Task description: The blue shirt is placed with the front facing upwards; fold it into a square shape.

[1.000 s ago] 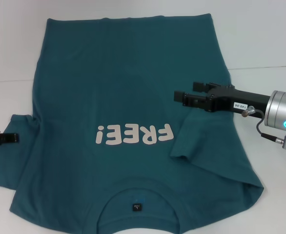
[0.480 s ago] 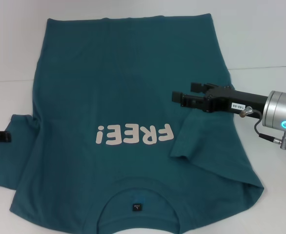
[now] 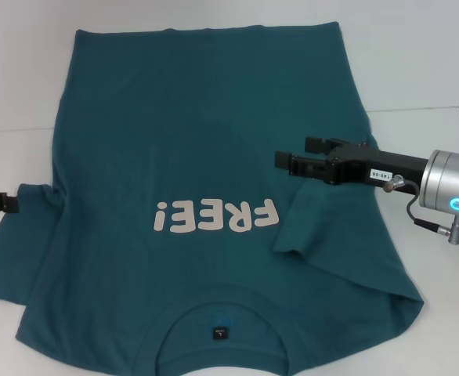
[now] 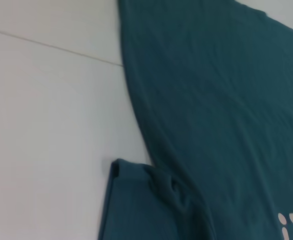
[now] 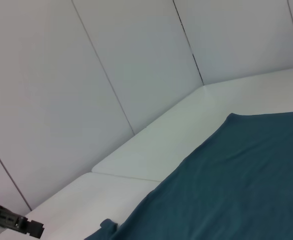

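Note:
The blue shirt (image 3: pixel 206 141) lies spread on the white table (image 3: pixel 417 63), front up, with its whitish "FREE!" print (image 3: pixel 218 215) and black neck label (image 3: pixel 218 333) towards me. Its right sleeve (image 3: pixel 312 227) is folded inward onto the body. The left sleeve (image 3: pixel 10 251) lies out flat to the side. My right gripper (image 3: pixel 294 152) hovers over the shirt's right part, just beyond the folded sleeve, open and empty. Only the tip of my left gripper (image 3: pixel 2 203) shows at the left edge, beside the left sleeve. The left wrist view shows the left sleeve (image 4: pixel 136 205) bunched beside the shirt body (image 4: pixel 226 100).
Bare white table (image 4: pixel 46 125) surrounds the shirt on the left and far sides. White wall panels (image 5: pixel 111 75) stand behind the table. In the right wrist view the left gripper (image 5: pixel 16 223) appears far off at the table's edge.
My left gripper has risen a little. The right gripper has shifted slightly towards me. The shirt has not moved.

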`<state>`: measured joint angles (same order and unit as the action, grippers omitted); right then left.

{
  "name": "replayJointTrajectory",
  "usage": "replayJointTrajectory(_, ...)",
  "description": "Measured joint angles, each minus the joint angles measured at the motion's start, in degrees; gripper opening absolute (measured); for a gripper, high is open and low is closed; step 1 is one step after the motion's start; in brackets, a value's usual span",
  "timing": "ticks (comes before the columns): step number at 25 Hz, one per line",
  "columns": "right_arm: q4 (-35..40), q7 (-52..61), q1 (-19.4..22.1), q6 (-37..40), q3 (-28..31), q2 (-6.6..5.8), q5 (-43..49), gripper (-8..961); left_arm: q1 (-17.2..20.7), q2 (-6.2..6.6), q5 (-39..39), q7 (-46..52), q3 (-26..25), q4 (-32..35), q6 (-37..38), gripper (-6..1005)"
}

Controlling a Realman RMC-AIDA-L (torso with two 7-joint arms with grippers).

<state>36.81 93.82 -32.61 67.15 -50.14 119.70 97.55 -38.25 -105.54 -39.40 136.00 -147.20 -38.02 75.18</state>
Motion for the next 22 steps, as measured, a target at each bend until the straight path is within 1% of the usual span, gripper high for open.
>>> replayJointTrajectory(1, -0.11, -0.02, 0.00, 0.00, -0.01, 0.00, 0.00, 942, -0.13, -0.16, 0.19, -0.16, 0.27, -0.06, -0.25, 842)
replayJointTrajectory(5, -0.43, -0.04, 0.00, 0.00, -0.07, 0.00, 0.00, 942, 0.04, -1.84, 0.69, -0.44, 2.49, -0.94, -2.31, 842)
replayJointTrajectory(8, -0.52, -0.05, 0.09, 0.37, -0.21, 0.00, 0.08, 942, 0.44, -2.38, 1.47, -0.15, 3.17, -0.95, -4.11, 842)
replayJointTrajectory(22, -0.93, -0.66, 0.36, 0.95, -0.40, 0.00, 0.02, 941, 1.50, -2.48, 2.60, 1.95, 2.90, -0.94, -6.38, 841)
